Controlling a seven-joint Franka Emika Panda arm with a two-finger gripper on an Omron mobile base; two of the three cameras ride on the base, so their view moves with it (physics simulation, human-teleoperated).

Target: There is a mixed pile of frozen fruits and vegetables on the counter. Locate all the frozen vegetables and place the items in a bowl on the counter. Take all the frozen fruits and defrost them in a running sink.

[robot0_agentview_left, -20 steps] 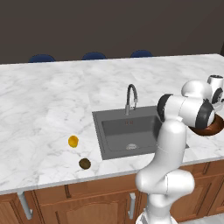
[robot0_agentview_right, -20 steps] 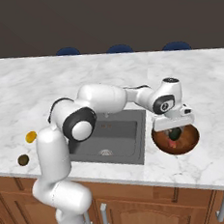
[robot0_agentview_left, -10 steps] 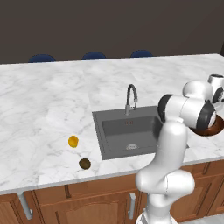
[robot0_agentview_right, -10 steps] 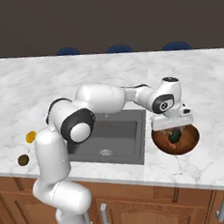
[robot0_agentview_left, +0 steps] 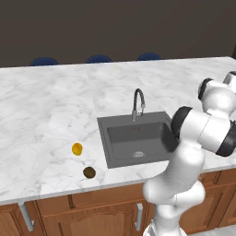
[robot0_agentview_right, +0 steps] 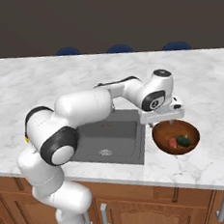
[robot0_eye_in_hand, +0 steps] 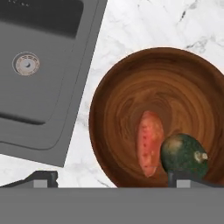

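Note:
The wooden bowl [robot0_eye_in_hand: 101, 105] sits on the counter [robot0_eye_in_hand: 144, 26] just right of the sink [robot0_eye_in_hand: 39, 83]. Inside it lie the two frozen vegetables: the red-orange tapered piece [robot0_eye_in_hand: 150, 141] and, touching it, the dark green ball [robot0_eye_in_hand: 183, 153]. My gripper [robot0_eye_in_hand: 113, 181] hovers open just above the bowl, with nothing between its fingers. From the right base view the gripper [robot0_agentview_right: 161, 123] hangs over the bowl [robot0_agentview_right: 158, 137] with both pieces [robot0_agentview_right: 173, 142] [robot0_agentview_right: 184, 140] visible. The frozen fruits rest far left of the sink: the yellow-orange ball [robot0_agentview_left: 77, 148] and the olive-brown ball [robot0_agentview_left: 89, 172].
A curved dark faucet [robot0_agentview_left: 138, 102] stands at the back of the sink [robot0_agentview_left: 138, 138], whose drain [robot0_eye_in_hand: 27, 63] is bare. My arm stretches across the basin toward the bowl. Blue chair backs [robot0_agentview_left: 99, 59] line the counter's far edge.
The jaws have spread wide over the bowl, and the dark green ball now lies in it beside the red-orange piece. The arm has clearly moved.

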